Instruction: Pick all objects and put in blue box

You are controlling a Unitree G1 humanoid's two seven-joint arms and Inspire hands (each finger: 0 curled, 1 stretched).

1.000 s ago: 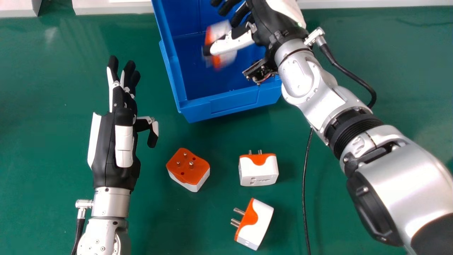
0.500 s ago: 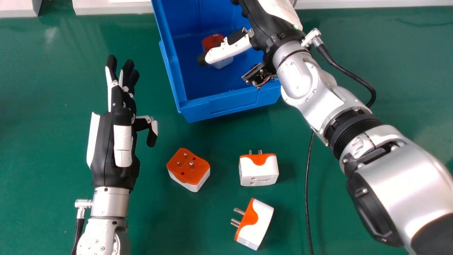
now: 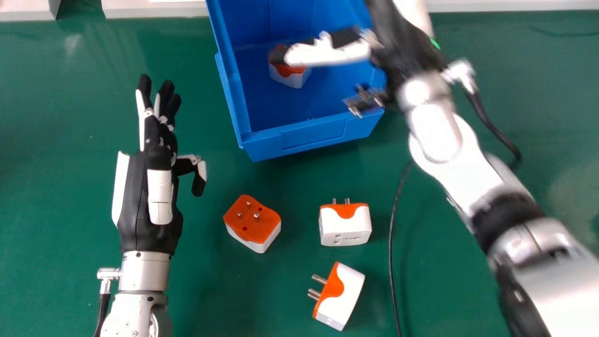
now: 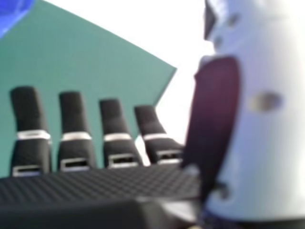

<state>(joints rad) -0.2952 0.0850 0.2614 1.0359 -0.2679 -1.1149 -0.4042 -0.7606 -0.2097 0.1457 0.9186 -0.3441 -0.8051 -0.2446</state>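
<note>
In the head view my right hand (image 3: 327,49) is over the right side of the blue box (image 3: 306,135), its thumb above the orange-and-white adapter (image 3: 292,77) on the box floor. The right hand view shows its straight fingers (image 4: 74,112), holding nothing. My left hand (image 3: 154,187) rests at the left, open and empty. Three more adapters sit on the green table: one (image 3: 252,222) with pins up right of my left hand, a second (image 3: 345,225) below the box with pins toward it, and a third (image 3: 339,297) nearest, pins pointing left.
A black cable (image 3: 393,243) runs along the green table (image 3: 449,281), right of the adapters. White ledges (image 3: 154,10) border the table's far edge. The right forearm (image 3: 468,164) crosses the table's right side.
My right hand has let go of an adapter, which dropped into the blue box. Since then the right hand and forearm have moved rightward. My left hand has barely shifted.
</note>
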